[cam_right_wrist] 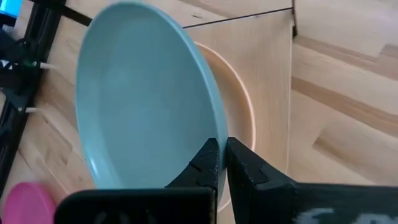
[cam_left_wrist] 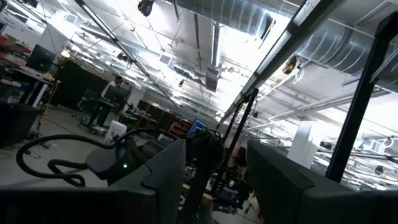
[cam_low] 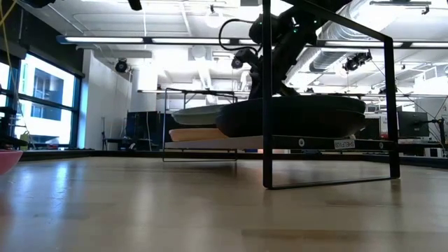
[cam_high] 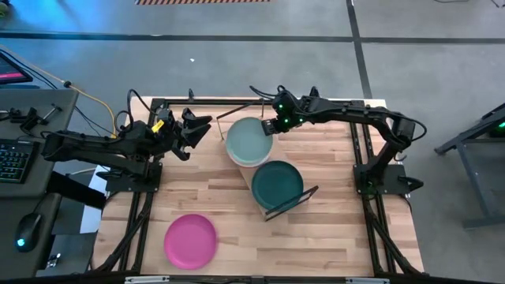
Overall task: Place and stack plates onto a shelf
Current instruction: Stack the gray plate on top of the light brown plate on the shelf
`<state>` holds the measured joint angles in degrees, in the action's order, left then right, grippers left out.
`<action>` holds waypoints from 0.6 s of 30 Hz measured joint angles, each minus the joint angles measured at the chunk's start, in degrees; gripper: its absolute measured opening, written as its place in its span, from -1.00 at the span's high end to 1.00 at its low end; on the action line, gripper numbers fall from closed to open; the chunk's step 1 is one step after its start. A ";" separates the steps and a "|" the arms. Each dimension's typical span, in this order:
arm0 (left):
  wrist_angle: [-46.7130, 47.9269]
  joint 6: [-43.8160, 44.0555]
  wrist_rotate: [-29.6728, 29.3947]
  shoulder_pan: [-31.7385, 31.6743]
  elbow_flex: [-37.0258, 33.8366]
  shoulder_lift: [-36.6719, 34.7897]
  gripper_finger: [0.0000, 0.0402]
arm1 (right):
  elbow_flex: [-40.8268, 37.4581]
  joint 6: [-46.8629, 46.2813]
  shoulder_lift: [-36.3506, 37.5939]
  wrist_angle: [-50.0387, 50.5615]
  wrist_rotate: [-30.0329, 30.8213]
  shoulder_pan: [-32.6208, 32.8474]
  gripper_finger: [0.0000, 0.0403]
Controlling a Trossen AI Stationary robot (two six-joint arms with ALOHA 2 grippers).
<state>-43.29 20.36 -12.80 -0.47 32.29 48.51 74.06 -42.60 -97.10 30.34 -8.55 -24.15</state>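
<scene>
Plates first: the pink plate [cam_high: 190,240] lies alone on the table [cam_high: 331,237] at about 7 o'clock, nearest the front edge. Farther back, the teal plate [cam_high: 277,184] sits on the near end of the shelf [cam_high: 260,189]. Beyond it, toward 12 o'clock, the sage-green plate [cam_high: 249,140] tilts over the cream plate [cam_right_wrist: 239,118], its rim pinched between the right gripper's [cam_right_wrist: 221,163] narrow fingers. The cream plate is mostly hidden. The left gripper [cam_high: 197,128] hovers at 10 o'clock, fingers apart, holding nothing.
</scene>
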 joint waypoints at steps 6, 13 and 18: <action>0.02 0.55 0.02 0.00 0.00 0.00 0.20 | 0.00 -0.02 -0.02 0.22 0.07 0.18 1.00; 0.06 0.59 0.22 0.00 0.00 0.00 0.20 | 0.00 -2.39 -1.37 0.26 3.14 0.29 1.00; 0.04 0.57 0.59 0.00 0.02 0.00 0.20 | -0.04 -2.14 -2.06 0.46 2.57 0.47 1.00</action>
<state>-43.24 20.93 -12.20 -0.47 32.32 48.51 74.02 -44.74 -99.16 30.80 -5.98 -23.67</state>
